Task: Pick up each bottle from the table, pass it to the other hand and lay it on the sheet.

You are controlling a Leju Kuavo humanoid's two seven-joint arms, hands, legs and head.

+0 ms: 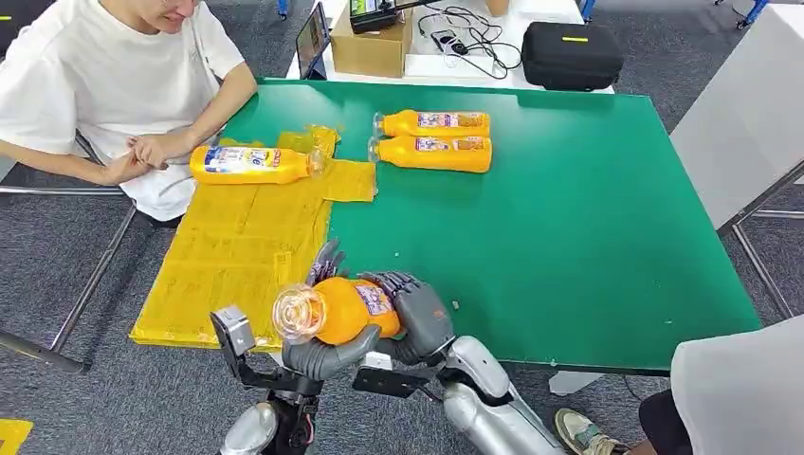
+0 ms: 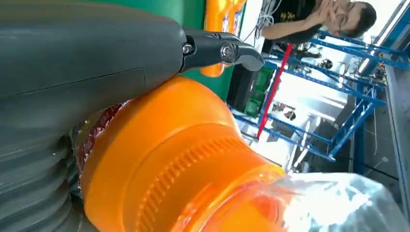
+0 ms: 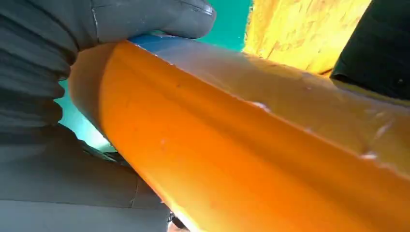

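Nearest the camera, an orange bottle is being held low over the near edge of the green table, its clear cap tipped toward the robot. Both silver arms are meeting on it — the left hand is cupping it from beneath near the neck, and the right hand is wrapping its body from the far side. Each hand is grasping this same bottle, so this looks like the hand-over itself, right to left.

To do it well, the left hand should be closing firmly before the right hand is letting go. The bottle is smooth, glossy plastic and would likely slip, so the ribbed collar below the cap, seen in the left wrist view, is probably the surer place to hold.

Just to the left, a crinkled yellow sheet is lying across the table corner, thin and creased. One bottle with a blue-and-white label is already lying on it at the far end — beside a seated person's hands. Two more bottles are lying side by side on bare table, well apart from the robot, caps pointing toward the sheet.
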